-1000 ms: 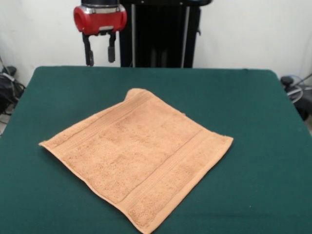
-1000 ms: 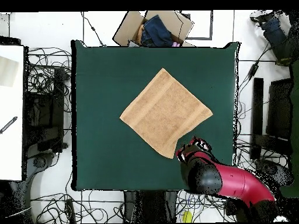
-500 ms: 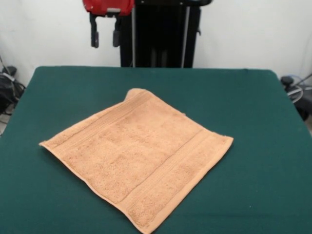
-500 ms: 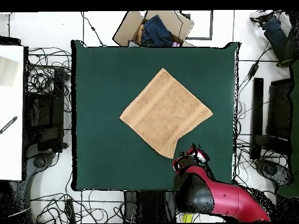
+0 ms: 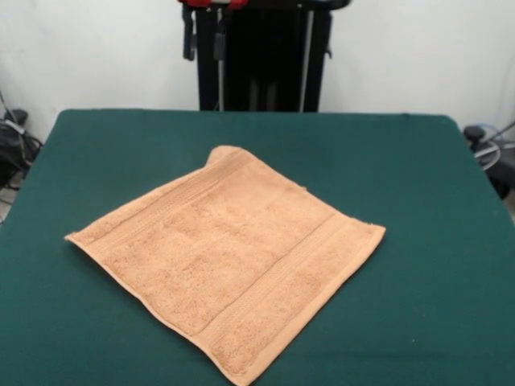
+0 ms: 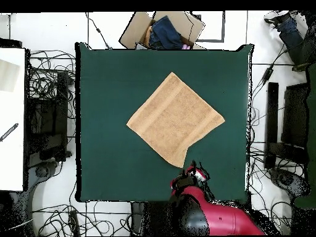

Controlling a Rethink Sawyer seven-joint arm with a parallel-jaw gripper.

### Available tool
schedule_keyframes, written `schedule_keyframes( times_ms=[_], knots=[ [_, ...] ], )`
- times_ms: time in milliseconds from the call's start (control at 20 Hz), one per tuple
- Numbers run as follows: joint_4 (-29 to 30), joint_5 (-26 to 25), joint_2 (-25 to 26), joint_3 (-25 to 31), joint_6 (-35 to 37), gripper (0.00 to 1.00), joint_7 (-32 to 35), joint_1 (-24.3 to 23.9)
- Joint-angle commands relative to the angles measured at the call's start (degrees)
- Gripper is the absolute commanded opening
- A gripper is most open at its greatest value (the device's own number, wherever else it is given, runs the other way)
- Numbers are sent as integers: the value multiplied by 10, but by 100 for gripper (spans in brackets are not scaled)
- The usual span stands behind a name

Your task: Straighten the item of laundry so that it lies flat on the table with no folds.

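The item of laundry, a peach-orange towel (image 5: 225,253), lies spread out as a diamond on the green table (image 5: 418,161). Woven bands run near two opposite edges. Its far corner (image 5: 221,153) is slightly curled up. From above, the towel (image 6: 174,118) sits near the table's (image 6: 105,80) middle, and the corner nearest the arm looks a little tucked. My gripper (image 5: 203,36) hangs high behind the far table edge, open, with nothing between its fingers. In the overhead view the gripper (image 6: 188,176) is just off the towel's bottom corner, apart from it.
A cardboard box (image 6: 163,29) holding clothes stands beyond the table's top edge in the overhead view. Cables lie on the floor around the table. A white surface (image 6: 11,117) is at the left. The black pedestal (image 5: 265,56) rises behind the table.
The gripper has risen and shifted right in the front view, drawing back from the towel's corner toward the base. The towel has not moved.
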Motion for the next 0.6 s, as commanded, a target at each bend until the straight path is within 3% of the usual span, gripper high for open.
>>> schedule_keyframes(
  times_ms=[50,600],
  knots=[
    [57,20,-6,-37,-36,100,176,28],
    [131,44,-56,-11,-1,100,166,-30]
  ],
)
